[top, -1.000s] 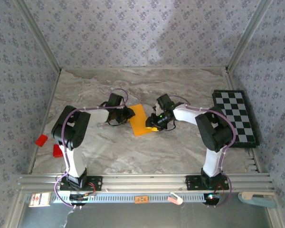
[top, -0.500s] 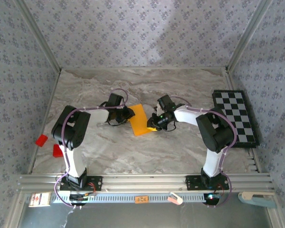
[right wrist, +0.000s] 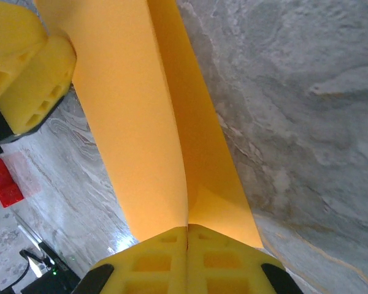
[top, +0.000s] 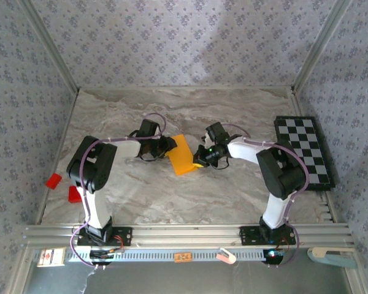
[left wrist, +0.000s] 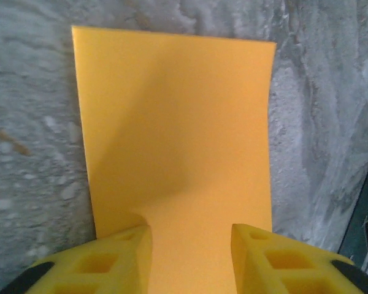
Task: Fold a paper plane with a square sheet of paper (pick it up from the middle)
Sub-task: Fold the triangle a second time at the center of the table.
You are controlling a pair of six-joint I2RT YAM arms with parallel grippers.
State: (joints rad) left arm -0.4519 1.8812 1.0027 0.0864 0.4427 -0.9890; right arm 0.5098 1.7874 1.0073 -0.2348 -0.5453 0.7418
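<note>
While L gripper [left wrist: 191,237] spreads wider vs 1 s ago, R gripper [right wrist: 187,231] now pinches paper [left wrist: 178,110].

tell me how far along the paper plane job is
Early stage. Done: the right pincer is shut on the square sheet of paper, bending it into a soft lengthwise fold. In hand: the left pincer stands open at the opposite edge. To do: no sharp crease or pointed nose shows, so nearly all the folding remains.
</note>
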